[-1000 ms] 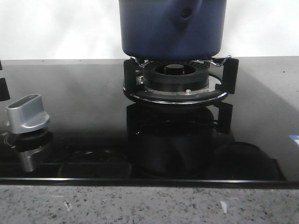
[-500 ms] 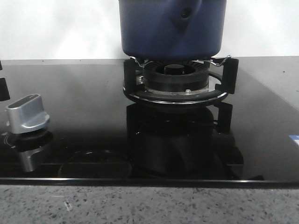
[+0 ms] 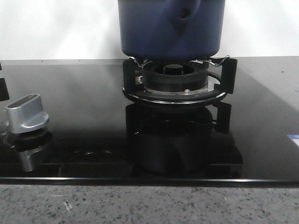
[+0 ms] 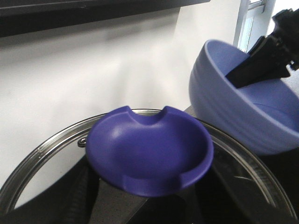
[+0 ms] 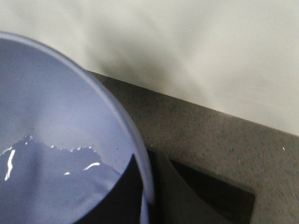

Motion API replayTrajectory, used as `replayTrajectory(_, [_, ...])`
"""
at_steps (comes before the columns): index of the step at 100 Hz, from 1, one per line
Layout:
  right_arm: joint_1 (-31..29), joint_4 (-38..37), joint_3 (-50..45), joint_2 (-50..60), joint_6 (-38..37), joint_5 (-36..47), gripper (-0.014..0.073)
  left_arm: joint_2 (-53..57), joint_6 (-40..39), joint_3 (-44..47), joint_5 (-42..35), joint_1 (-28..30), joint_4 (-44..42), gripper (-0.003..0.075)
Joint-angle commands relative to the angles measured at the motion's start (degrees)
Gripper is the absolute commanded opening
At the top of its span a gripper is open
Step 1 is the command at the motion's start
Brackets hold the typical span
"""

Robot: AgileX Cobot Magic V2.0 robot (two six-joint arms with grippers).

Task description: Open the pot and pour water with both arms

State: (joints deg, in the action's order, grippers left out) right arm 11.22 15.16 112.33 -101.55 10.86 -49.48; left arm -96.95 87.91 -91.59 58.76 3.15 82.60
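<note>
My left gripper (image 4: 145, 205) is clamped on the blue knob (image 4: 149, 154) of the glass lid (image 4: 42, 154). My right gripper (image 5: 140, 196) grips the rim of the light blue bowl (image 5: 46, 158), which holds water. In the front view, the silver dial (image 3: 27, 113) sits at nine o'clock, and the pot (image 3: 170, 28) rests on the black burner ring (image 3: 175, 86) at twelve.

The right gripper (image 4: 268, 58) is showing dark in the left wrist view, its jaws clamping over the bowl (image 4: 243, 102) rim — one inside, one outside. The left gripper's jaws are showing dark at the bottom of the same view — closed on the blue knob.
</note>
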Motion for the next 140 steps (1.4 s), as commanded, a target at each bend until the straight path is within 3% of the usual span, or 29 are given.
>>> replayTrajectory(1, [0.89,1.7,-1.52,5.07,1.95,10.93,-0.0046,3.54,-0.44,-2.16,0.29,0.11,6.35,0.0242])
replayTrajectory(24, [2.25,1.7,-14.16,10.82,5.43,25.61,-0.0046,3.54,-0.44,-2.16,0.29,0.11,6.35,0.0242])
replayTrajectory(53, [5.61,0.32,-32.53,16.2,7.89,49.89,-0.0046,3.54,-0.44,-2.16,0.29,0.11,6.35,0.0242])
replayTrajectory(75, [7.56,-0.99,-41.28,17.23,7.89,66.24,-0.0047,3.54,-0.44,-2.16,0.29,0.11,6.35,0.0242])
replayTrajectory(111, [7.56,-2.47,-46.57,17.23,7.89,80.16,-0.0047,3.54,-0.44,-2.16,-0.16,0.11,6.35,0.0242])
replayTrajectory(140, [7.56,-2.47,-46.82,17.23,7.89,80.39,-0.0047,3.54,-0.44,-2.16,-0.58,0.11,6.35,0.0242])
